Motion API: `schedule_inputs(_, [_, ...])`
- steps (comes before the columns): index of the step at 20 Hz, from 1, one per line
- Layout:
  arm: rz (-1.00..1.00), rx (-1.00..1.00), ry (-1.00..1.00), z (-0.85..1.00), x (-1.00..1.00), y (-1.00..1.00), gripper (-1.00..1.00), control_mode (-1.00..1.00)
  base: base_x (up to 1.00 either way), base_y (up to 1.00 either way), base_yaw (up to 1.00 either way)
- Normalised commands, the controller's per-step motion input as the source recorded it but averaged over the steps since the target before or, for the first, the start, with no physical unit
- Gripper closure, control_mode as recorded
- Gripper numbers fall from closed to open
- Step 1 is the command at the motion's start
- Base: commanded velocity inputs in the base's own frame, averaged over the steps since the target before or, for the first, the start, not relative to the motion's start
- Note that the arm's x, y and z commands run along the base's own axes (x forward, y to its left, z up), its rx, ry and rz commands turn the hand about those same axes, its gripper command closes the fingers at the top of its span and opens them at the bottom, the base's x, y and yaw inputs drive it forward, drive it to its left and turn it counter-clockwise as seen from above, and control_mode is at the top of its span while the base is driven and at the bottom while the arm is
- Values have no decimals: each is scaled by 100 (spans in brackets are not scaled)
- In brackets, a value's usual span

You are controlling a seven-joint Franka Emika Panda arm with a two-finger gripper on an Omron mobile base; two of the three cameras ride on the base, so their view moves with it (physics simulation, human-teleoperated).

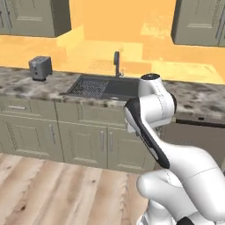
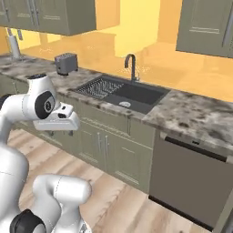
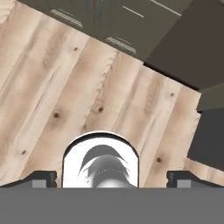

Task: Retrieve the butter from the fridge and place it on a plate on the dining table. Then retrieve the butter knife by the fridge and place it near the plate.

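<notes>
The left base view looks forward and down from behind the arm (image 1: 154, 127), facing the counter (image 1: 197, 99) with the sink (image 1: 103, 86), faucet (image 1: 117, 63) and toaster (image 1: 40, 67). The right base view covers the same counter section from the opposite side, also at mid-range. The hand view points steeply down at the wooden floor (image 3: 65, 87) beside the cabinet fronts (image 3: 109, 22), at close range.
</notes>
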Motion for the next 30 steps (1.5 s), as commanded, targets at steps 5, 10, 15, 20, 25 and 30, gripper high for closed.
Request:
schedule_inputs(5, [0, 0, 0, 0, 0, 0, -100, 100, 23, 28, -38])
schedule_inputs(10, [0, 0, 0, 0, 0, 0, -100, 100, 68, 20, -53])
schedule_inputs(15, [0, 0, 0, 0, 0, 0, -100, 100, 65, 4, -85])
schedule_inputs(20, [0, 0, 0, 0, 0, 0, -100, 100, 43, 16, -74])
schedule_inputs(25, [0, 0, 0, 0, 0, 0, -100, 100, 5, 18, -56])
schedule_inputs(30, [0, 0, 0, 0, 0, 0, -100, 100, 17, 16, -24])
